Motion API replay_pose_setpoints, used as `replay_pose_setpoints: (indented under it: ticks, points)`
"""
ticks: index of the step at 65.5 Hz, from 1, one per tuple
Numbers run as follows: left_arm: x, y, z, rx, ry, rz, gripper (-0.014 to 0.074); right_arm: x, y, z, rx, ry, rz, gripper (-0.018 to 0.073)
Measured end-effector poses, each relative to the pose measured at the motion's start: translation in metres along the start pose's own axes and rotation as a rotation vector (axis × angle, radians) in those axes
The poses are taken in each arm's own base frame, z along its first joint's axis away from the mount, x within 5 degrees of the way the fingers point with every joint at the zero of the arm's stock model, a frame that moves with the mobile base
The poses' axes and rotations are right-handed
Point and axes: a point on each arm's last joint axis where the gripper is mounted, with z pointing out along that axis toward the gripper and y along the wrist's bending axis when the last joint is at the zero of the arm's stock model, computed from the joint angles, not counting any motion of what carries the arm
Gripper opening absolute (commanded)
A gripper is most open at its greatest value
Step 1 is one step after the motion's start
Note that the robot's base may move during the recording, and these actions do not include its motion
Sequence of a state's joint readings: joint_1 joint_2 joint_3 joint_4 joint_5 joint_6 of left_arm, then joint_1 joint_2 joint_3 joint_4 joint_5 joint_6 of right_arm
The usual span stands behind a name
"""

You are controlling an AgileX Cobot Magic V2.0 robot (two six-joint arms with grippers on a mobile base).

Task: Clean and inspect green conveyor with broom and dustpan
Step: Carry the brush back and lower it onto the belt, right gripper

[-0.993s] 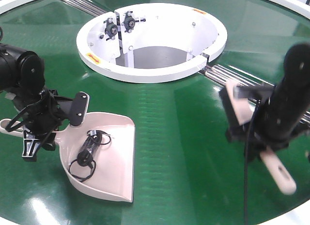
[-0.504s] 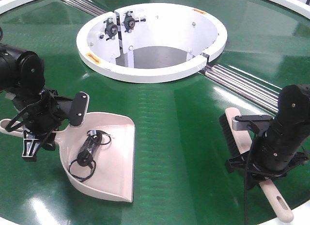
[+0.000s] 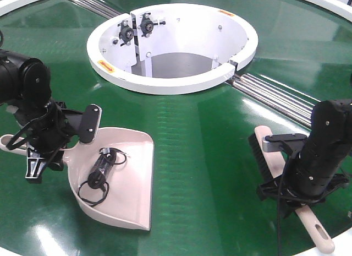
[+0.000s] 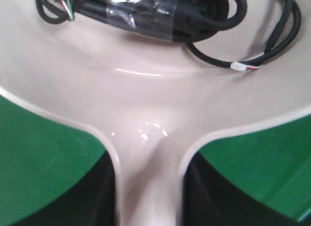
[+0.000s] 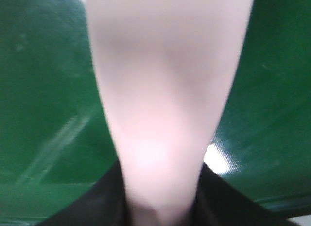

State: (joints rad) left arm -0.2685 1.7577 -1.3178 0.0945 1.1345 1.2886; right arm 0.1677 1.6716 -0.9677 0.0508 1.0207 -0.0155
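Left end effector [image 3: 60, 148]: closed on the dustpan [image 3: 132, 157], gripped at the neck where handle and pan meet.
Right end effector [image 3: 289, 170]: closed on the broom [image 3: 314, 225], gripped partway along the handle.
Dustpan: laid flat on the green conveyor [image 3: 198, 157], at the left front, with the flat lip turned toward the right.
Dustpan contents: a black cable bundle [image 3: 102, 170] is carried inside the pan.
Broom: positioned at the right front, well apart from the dustpan, with the black bristles directed left and the slotted handle end directed toward the near edge. Bristle contact with the belt cannot be determined.
Green conveyor: the white central rim [image 3: 165, 85] is located behind both tools; metal roller strips [image 3: 275, 96] are seen behind the broom.
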Motion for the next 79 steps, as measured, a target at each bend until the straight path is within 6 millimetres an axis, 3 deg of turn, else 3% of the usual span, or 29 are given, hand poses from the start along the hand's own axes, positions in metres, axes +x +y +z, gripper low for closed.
replay_pose_setpoints:
  ticks: [21, 36, 57, 79]
  points:
    - [0.0, 0.0, 0.0, -0.001, 0.001, -0.006, 0.0097, -0.004, -0.001, 0.005, 0.005, -0.009, -0.002, 0.0344]
    - [0.0, -0.002, 0.0, 0.017, 0.001, -0.03, 0.0284, -0.005, -0.001, 0.005, 0.004, -0.021, -0.004, 0.0484]
    - [0.0, -0.003, 0.0, 0.032, 0.005, -0.055, 0.0495, -0.003, 0.0, -0.005, 0.0, -0.07, -0.007, 0.0503]
    - [0.0, -0.009, -0.008, 0.063, -0.014, -0.071, 0.0507, 0.011, 0.002, -0.044, 0.0, -0.22, -0.027, 0.0503]
